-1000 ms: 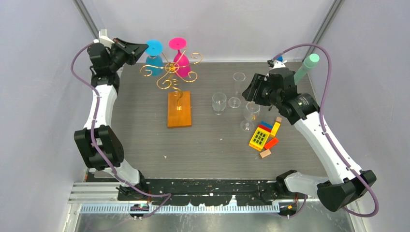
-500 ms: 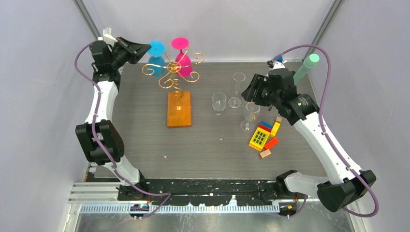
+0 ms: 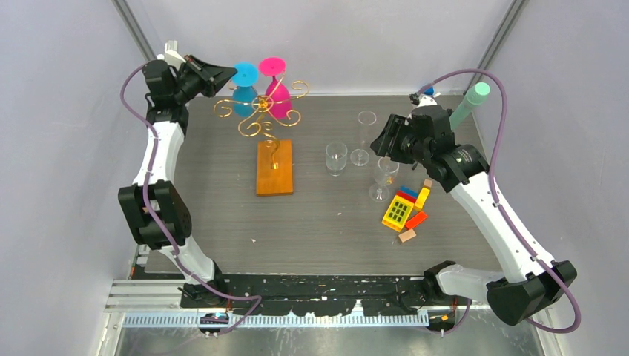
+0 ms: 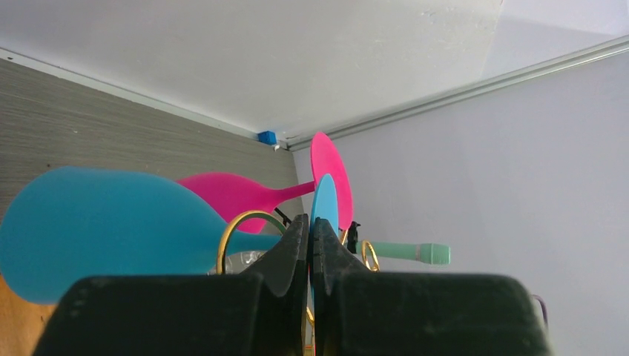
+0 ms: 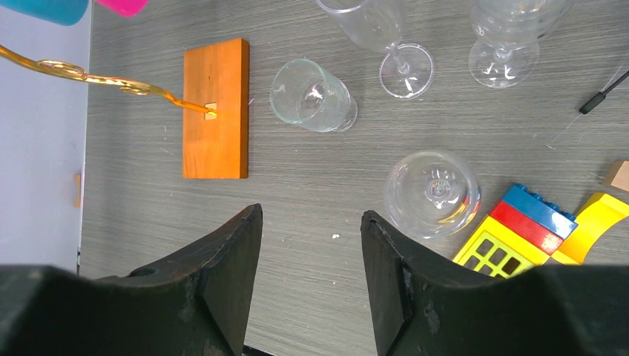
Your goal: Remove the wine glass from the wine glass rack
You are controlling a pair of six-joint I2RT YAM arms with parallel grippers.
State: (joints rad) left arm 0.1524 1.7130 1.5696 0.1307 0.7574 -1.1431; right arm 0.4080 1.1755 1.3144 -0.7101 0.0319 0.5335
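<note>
The gold wire wine glass rack (image 3: 261,117) stands on its orange-brown wooden base (image 3: 275,167) at the back left. A blue wine glass (image 3: 243,96) and a pink wine glass (image 3: 278,98) hang upside down on it, feet up. My left gripper (image 3: 227,75) is shut on the thin blue foot (image 4: 324,196) of the blue glass; its bowl (image 4: 96,230) lies to the left of my fingers, with a gold scroll (image 4: 239,222) around the stem. My right gripper (image 5: 311,215) is open and empty above the table, right of the base (image 5: 215,111).
Clear glasses stand mid-table: a tumbler (image 3: 336,157), a tall flute (image 3: 363,137) and a wine glass (image 3: 383,178). Toy bricks (image 3: 406,210) lie right of them. A black tripod with a mint-green tip (image 3: 472,102) stands back right. Walls close the back and sides.
My left gripper has moved right and slightly back, carrying the blue glass's foot with it. The right arm has hardly moved.
</note>
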